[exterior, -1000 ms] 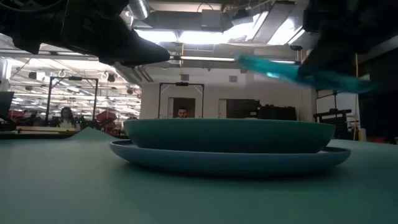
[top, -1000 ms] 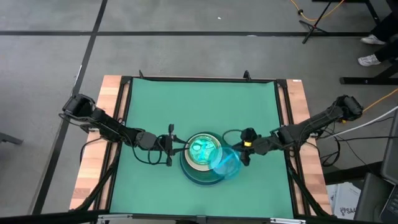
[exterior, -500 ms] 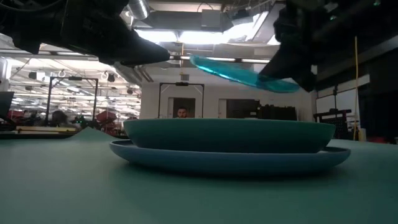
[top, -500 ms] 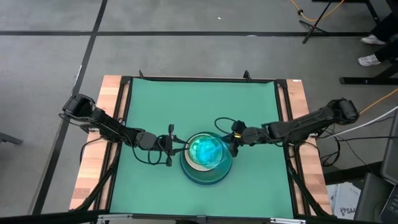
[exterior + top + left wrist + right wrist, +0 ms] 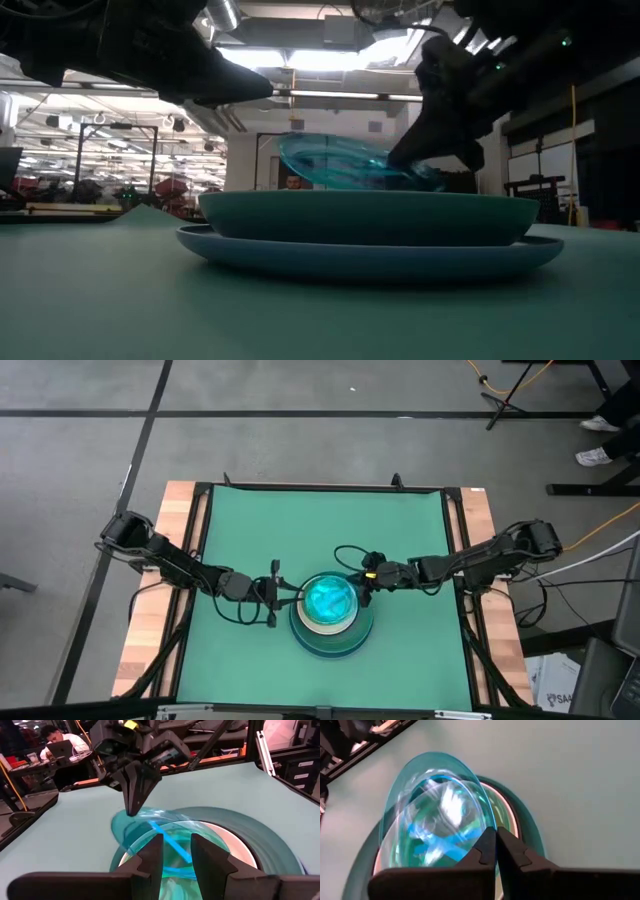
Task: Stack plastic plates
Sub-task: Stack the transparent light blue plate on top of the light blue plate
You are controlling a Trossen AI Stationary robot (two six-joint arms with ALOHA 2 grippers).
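Plates sit stacked mid-table, and my right gripper [image 5: 366, 582] is right at the stack's rim, fingers pinched tight on the edge of the cyan plate [image 5: 331, 600]. That plate hangs tilted over the pile, its far edge raised, its gripped edge low beside my fingertips [image 5: 492, 851], seen clearly in the low view [image 5: 340, 165]. Under it lies the dark teal plate [image 5: 365, 218], a deep dish, and beneath that the wide light blue plate [image 5: 370, 255] flat on the green table [image 5: 400, 540]. Through the clear cyan plastic I catch a pale rim and a hint of green from smaller plates nested inside; I cannot tell them apart further. My left gripper [image 5: 285, 597] waits just beside the stack on the opposite side, its 2 fingers [image 5: 152, 857] parted and holding nothing, pointing at the cyan plate.
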